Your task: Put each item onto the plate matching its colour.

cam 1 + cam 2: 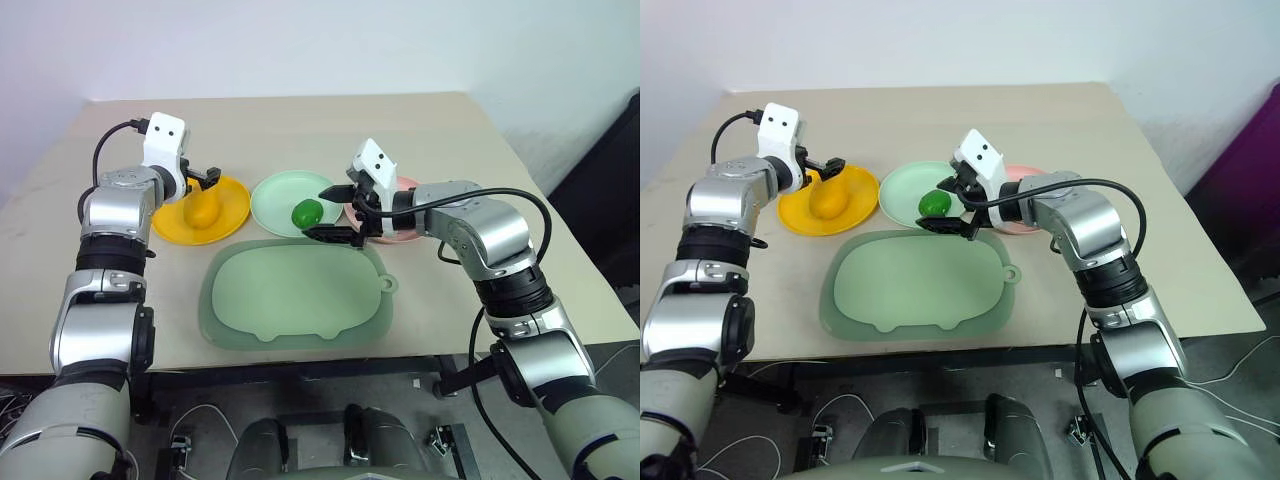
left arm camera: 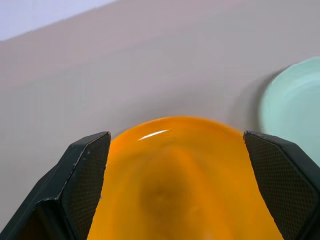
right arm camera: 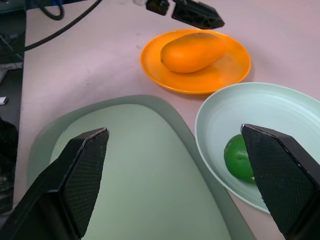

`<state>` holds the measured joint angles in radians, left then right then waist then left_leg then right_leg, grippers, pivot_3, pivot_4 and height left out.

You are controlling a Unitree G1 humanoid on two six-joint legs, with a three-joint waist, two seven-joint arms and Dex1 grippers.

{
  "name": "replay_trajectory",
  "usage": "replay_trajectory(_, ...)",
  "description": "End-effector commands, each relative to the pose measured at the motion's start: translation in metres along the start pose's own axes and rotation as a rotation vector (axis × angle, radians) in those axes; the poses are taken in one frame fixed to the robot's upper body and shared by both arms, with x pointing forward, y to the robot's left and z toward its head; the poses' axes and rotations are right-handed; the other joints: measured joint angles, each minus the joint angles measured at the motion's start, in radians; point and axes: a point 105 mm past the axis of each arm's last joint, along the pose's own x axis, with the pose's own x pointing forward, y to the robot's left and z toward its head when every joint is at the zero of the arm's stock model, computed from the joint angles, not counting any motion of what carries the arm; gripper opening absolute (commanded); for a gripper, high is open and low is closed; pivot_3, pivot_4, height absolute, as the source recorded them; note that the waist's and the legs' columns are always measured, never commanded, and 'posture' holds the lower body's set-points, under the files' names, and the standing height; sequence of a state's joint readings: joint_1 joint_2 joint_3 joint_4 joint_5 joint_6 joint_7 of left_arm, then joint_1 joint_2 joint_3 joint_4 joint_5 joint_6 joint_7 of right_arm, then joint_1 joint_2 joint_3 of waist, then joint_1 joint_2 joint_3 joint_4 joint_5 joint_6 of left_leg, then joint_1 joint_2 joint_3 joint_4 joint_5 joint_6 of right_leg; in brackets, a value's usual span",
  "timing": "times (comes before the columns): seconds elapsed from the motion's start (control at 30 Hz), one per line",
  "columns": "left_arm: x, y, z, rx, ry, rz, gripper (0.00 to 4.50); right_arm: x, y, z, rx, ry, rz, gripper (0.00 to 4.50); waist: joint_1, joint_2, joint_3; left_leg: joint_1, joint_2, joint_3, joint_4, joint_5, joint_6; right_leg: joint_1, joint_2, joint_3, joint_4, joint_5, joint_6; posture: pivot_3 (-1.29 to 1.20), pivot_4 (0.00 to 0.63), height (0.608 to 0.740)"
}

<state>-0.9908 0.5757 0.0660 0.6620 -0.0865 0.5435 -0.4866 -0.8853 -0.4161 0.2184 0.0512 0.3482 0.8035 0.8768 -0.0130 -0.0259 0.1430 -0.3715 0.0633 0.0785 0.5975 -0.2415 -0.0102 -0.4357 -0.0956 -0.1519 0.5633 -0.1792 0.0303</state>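
Silver-grey arms with black joints, black cables, white wrist cameras, 2 black fingers [image 3: 80,175] each.

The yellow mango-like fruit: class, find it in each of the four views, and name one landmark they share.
Left eye view: yellow fruit on the yellow plate, left of centre.
Right eye view: on the same plate, upper left.
Left wrist view: I cannot tell it from the plate's orange.
Right wrist view: on the plate, upper middle.
Shared landmark: the mint green plate beside the yellow one.
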Motion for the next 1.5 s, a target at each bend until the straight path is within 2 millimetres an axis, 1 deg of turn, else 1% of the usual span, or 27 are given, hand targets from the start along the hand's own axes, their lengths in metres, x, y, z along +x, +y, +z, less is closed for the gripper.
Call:
replay_trajectory(0.03, -0.01, -0.009, 0.028, -0.019, -0.117, -0.057, 4.47, -0.006, -0.014, 0.017, -0.01, -0.064, -0.064, 4.5, 0.0, 0.0, 0.0, 0.0, 0.0, 0.0, 0.0, 0.0, 0.0, 0.0, 0.0, 0.0, 0.0, 0.0, 0.0, 0.0, 0.15, 0.74)
replay_trajectory(0.2, -0.027, -0.034, 0.034, 0.0, -0.16, -0.164, 4.47, -0.011, -0.031, 0.02, -0.008, -0.101, -0.151, 4.5, -0.001, 0.0, 0.0, 0.0, 0.0, 0.0, 0.0, 0.0, 0.0, 0.001, 0.0, 0.0, 0.0, 0.0, 0.0, 0.0, 0.15, 0.74)
replay_trajectory(0.37, -0.039, -0.045, 0.036, 0.003, -0.194, -0.204, 4.47, -0.019, -0.052, 0.023, 0.02, -0.151, -0.269, 4.5, -0.001, 0.0, 0.0, 0.001, 0.0, 0.0, 0.0, 0.0, 0.0, 0.001, 0.0, 0.0, 0.0, 0.0, 0.0, 0.0, 0.15, 0.74)
replay_trajectory(0.5, -0.05, -0.056, 0.04, 0.007, -0.25, -0.239, 4.47, -0.036, -0.08, 0.017, 0.115, -0.217, -0.461, 4.5, 0.0, 0.0, 0.0, 0.002, 0.0, 0.0, 0.0, 0.0, 0.0, 0.002, 0.0, 0.0, 0.0, 0.0, 0.0, 0.0, 0.15, 0.74)
replay_trajectory(0.6, -0.054, -0.064, 0.036, 0.018, -0.263, -0.247, 4.47, -0.049, -0.094, 0.011, 0.162, -0.255, -0.563, 4.5, 0.001, 0.0, 0.0, 0.001, 0.0, 0.0, 0.0, 0.0, 0.0, 0.002, 0.0, 0.0, 0.0, 0.0, 0.0, 0.0, 0.15, 0.74)
replay_trajectory(0.67, -0.056, -0.069, 0.031, 0.005, -0.277, -0.243, 4.47, -0.063, -0.102, 0.007, 0.185, -0.296, -0.655, 4.5, 0.001, 0.0, 0.0, 0.001, 0.0, 0.0, 0.0, 0.0, 0.0, 0.002, 0.0, 0.0, 0.0, 0.0, 0.0, 0.0, 0.15, 0.74)
replay_trajectory(0.7, -0.057, -0.071, 0.03, -0.019, -0.285, -0.246, 4.47, -0.066, -0.104, 0.004, 0.193, -0.296, -0.682, 4.5, 0.002, 0.0, 0.0, 0.002, 0.0, 0.0, 0.0, 0.0, 0.0, 0.003, 0.0, 0.001, -0.001, 0.0, 0.0, 0.0, 0.15, 0.74)
replay_trajectory(0.77, -0.06, -0.079, 0.028, -0.036, -0.289, -0.275, 4.47, -0.071, -0.105, 0.0, 0.213, -0.301, -0.702, 4.5, 0.001, 0.0, 0.0, 0.001, 0.0, 0.0, 0.0, 0.0, 0.0, 0.003, 0.0, 0.001, -0.001, 0.0, 0.0, 0.0, 0.15, 0.74)
replay_trajectory(0.83, -0.062, -0.085, 0.026, -0.053, -0.295, -0.308, 4.47, -0.075, -0.104, 0.0, 0.22, -0.31, -0.699, 4.5, 0.0, 0.001, 0.0, 0.001, 0.0, 0.0, 0.0, 0.0, 0.0, 0.003, 0.0, 0.001, -0.001, 0.0, 0.0, 0.0, 0.15, 0.74)
replay_trajectory(0.93, -0.065, -0.087, 0.025, -0.064, -0.294, -0.337, 4.47, -0.08, -0.101, 0.001, 0.21, -0.299, -0.671, 4.5, -0.002, 0.002, 0.0, 0.002, 0.0, 0.0, 0.0, 0.0, 0.0, 0.003, 0.0, 0.001, 0.0, 0.0, 0.0, 0.0, 0.15, 0.74)
replay_trajectory(1.13, -0.075, -0.067, 0.023, -0.078, -0.281, -0.357, 4.47, -0.091, -0.095, 0.002, 0.148, -0.258, -0.589, 4.5, -0.002, 0.002, 0.0, 0.003, 0.001, -0.001, 0.0, 0.0, 0.0, 0.003, 0.003, 0.001, -0.001, 0.0, 0.0, 0.0, 0.15, 0.74)
replay_trajectory(1.17, -0.079, -0.065, 0.024, -0.113, -0.284, -0.388, 4.47, -0.093, -0.094, 0.001, 0.148, -0.246, -0.572, 4.5, -0.002, 0.002, 0.0, 0.003, 0.001, -0.001, 0.0, 0.0, 0.0, 0.003, 0.003, 0.001, -0.001, -0.001, -0.001, 0.0, 0.15, 0.74)
replay_trajectory(1.27, -0.094, -0.066, 0.023, -0.172, -0.262, -0.496, 4.47, -0.096, -0.088, -0.002, 0.127, -0.223, -0.513, 4.5, -0.001, 0.002, 0.0, 0.002, 0.001, -0.001, 0.0, 0.0, 0.0, 0.003, 0.003, 0.001, -0.001, -0.002, -0.002, 0.0, 0.15, 0.74)
replay_trajectory(1.33, -0.103, -0.066, 0.018, -0.181, -0.228, -0.56, 4.47, -0.096, -0.077, -0.002, 0.138, -0.219, -0.423, 4.5, -0.001, 0.002, 0.0, 0.002, 0.001, -0.001, 0.0, 0.0, 0.0, 0.003, 0.003, 0.001, -0.002, -0.002, -0.002, 0.0, 0.15, 0.74)
replay_trajectory(1.4, -0.112, -0.065, 0.013, -0.195, -0.197, -0.619, 4.47, -0.097, -0.07, -0.002, 0.104, -0.198, -0.371, 4.5, -0.001, 0.002, 0.0, 0.002, 0.001, -0.001, 0.0, 0.0, 0.0, 0.003, 0.002, 0.001, -0.002, -0.002, -0.002, 0.0, 0.15, 0.74)
replay_trajectory(1.5, -0.116, -0.062, 0.006, -0.184, -0.171, -0.634, 4.47, -0.1, -0.066, -0.007, 0.078, -0.169, -0.34, 4.5, 0.001, 0.002, 0.001, 0.002, 0.001, -0.001, 0.0, 0.0, 0.0, 0.003, 0.002, 0.001, -0.003, -0.003, -0.004, 0.0, 0.15, 0.74)
